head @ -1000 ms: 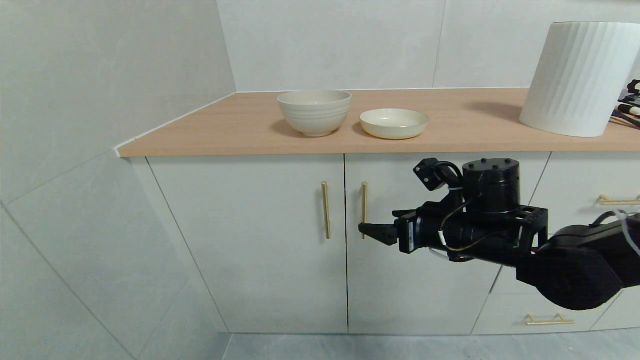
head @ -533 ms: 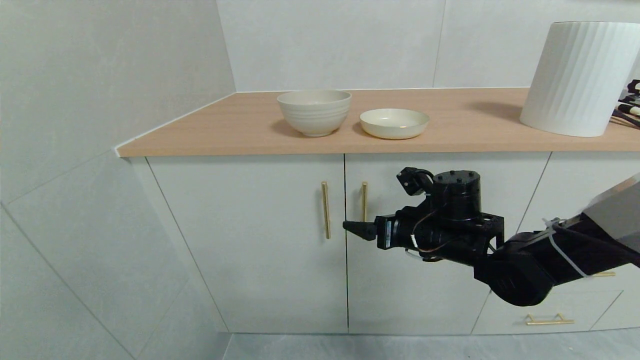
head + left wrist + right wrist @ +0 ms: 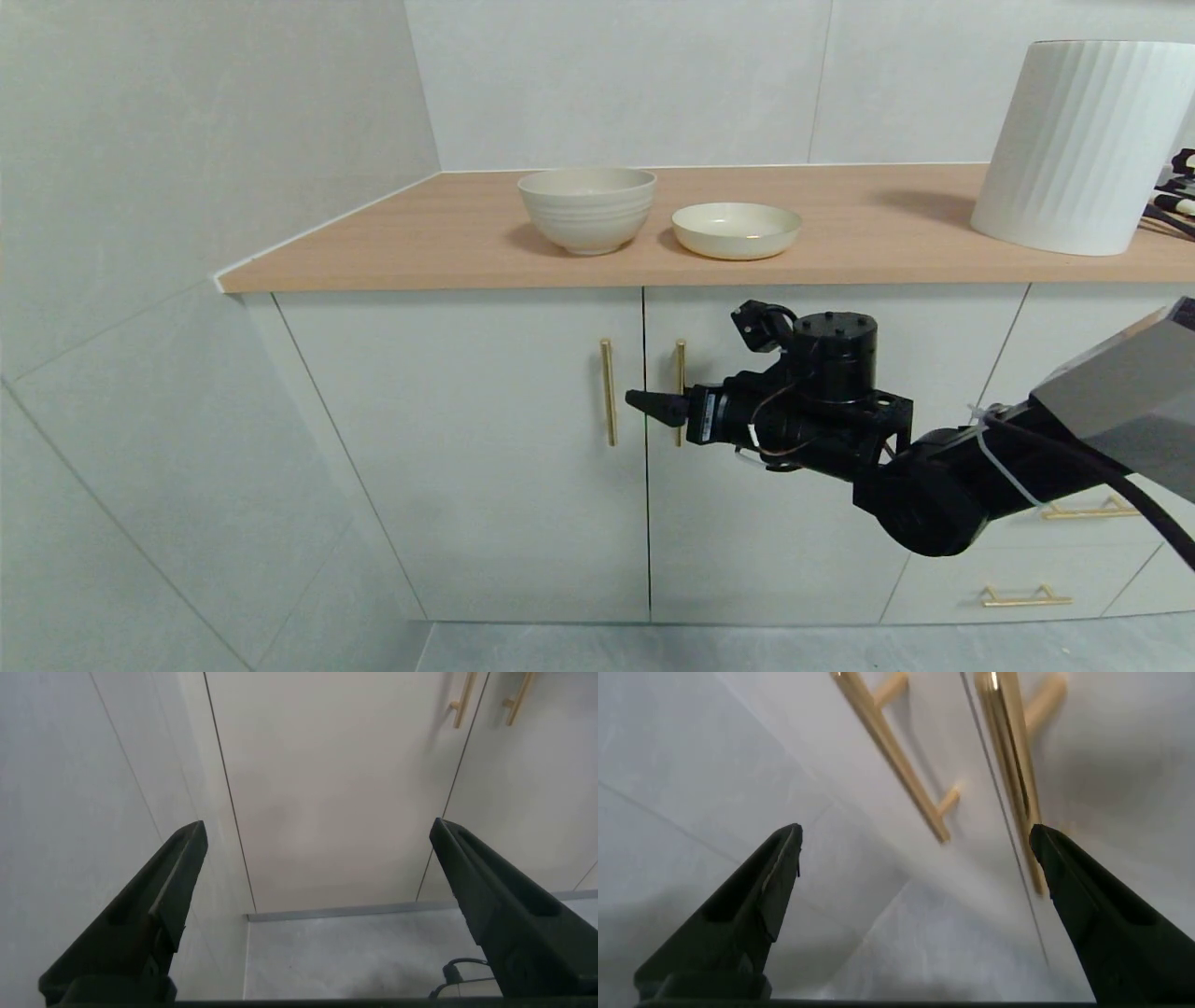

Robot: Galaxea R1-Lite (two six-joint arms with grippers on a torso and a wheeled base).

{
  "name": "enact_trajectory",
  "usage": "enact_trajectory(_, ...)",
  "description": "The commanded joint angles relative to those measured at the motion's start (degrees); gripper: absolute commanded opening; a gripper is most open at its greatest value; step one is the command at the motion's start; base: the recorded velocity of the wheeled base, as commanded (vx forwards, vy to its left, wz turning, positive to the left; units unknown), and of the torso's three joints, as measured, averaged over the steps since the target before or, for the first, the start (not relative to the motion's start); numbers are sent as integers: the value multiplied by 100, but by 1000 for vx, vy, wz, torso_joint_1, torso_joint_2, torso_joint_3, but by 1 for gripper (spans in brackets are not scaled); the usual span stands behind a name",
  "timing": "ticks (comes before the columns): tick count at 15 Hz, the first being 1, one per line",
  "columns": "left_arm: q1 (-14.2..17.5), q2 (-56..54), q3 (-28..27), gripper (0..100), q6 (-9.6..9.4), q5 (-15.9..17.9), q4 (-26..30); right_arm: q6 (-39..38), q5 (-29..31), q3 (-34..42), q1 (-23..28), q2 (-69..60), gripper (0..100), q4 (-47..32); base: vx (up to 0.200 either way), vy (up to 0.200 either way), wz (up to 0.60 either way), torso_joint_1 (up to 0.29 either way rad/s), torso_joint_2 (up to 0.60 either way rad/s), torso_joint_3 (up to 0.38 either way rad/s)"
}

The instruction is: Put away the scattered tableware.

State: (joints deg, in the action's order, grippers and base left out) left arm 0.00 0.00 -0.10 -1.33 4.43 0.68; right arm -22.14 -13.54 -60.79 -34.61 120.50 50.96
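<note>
A ribbed cream bowl (image 3: 586, 209) and a shallow cream plate (image 3: 737, 230) stand side by side on the wooden countertop (image 3: 448, 243). Below them are two closed cabinet doors with a left gold handle (image 3: 608, 392) and a right gold handle (image 3: 680, 392). My right gripper (image 3: 653, 408) is at handle height, its tip between the two handles and just in front of the doors. In the right wrist view the right gripper (image 3: 913, 835) is open, with both gold handles (image 3: 1013, 775) seen between its fingers. My left gripper (image 3: 318, 835) is open and holds nothing, facing the cabinet's lower part.
A tall white ribbed container (image 3: 1083, 145) stands on the counter's right end, with dark utensils (image 3: 1176, 191) beside it. Drawers with gold pulls (image 3: 1027, 595) lie right of the doors. A tiled wall (image 3: 187, 280) closes the left side. Grey floor (image 3: 374, 952) lies below.
My right arm has moved left and slightly up along the cabinet front; its fingertip has passed the right door's handle and now sits between both handles. Bowl and plate have not moved.
</note>
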Motion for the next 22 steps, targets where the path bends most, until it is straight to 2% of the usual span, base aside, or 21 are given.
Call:
enact_trajectory(1,0,0,1,100,1,-3,2,-1,1,-73,-2,193,100,107,0,0,0,0,0,0)
enact_trajectory(11,0,0,1,100,1,-3,2,-1,-8,-117,-37,527,100,345,0,0,0,0,0,0)
enact_trajectory(18,0,0,1,100,1,-3,2,-265,-26,-29,-222,456,100,371,0,0,0,0,0,0)
enact_trajectory(22,0,0,1,100,1,-3,2,-273,-245,613,-248,-176,100,371,0,0,0,0,0,0)
